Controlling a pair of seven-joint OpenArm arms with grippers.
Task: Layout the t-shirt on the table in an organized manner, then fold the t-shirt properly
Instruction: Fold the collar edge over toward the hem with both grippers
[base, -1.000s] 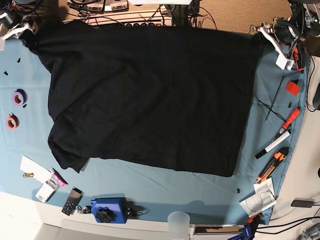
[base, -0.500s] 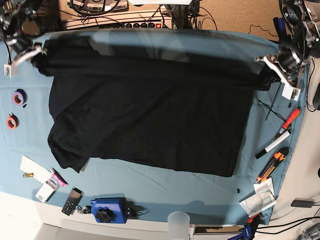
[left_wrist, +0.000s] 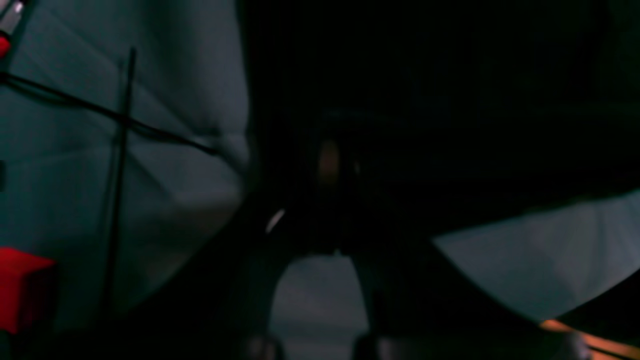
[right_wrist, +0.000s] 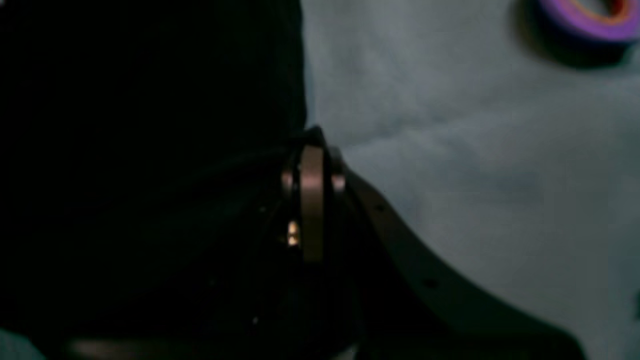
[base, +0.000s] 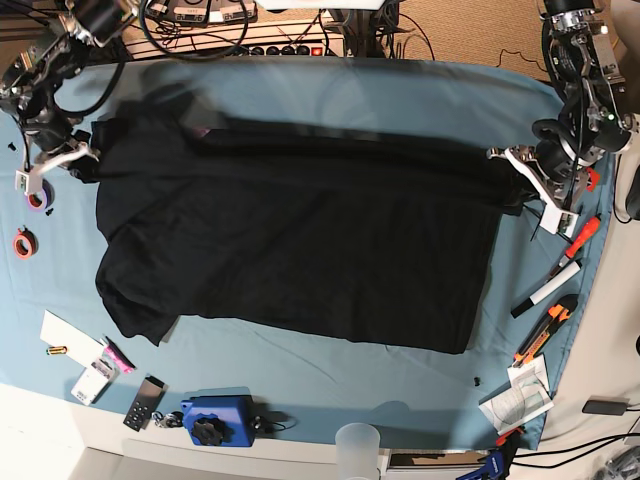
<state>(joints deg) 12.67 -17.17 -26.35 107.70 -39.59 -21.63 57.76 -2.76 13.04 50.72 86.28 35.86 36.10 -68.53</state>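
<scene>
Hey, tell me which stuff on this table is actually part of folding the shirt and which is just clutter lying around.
Part of the job:
t-shirt
table
left gripper, shut on the shirt
right gripper, shut on the shirt

Just lying about:
purple tape roll
orange tape roll
blue device
markers
utility knife
plastic cup
</scene>
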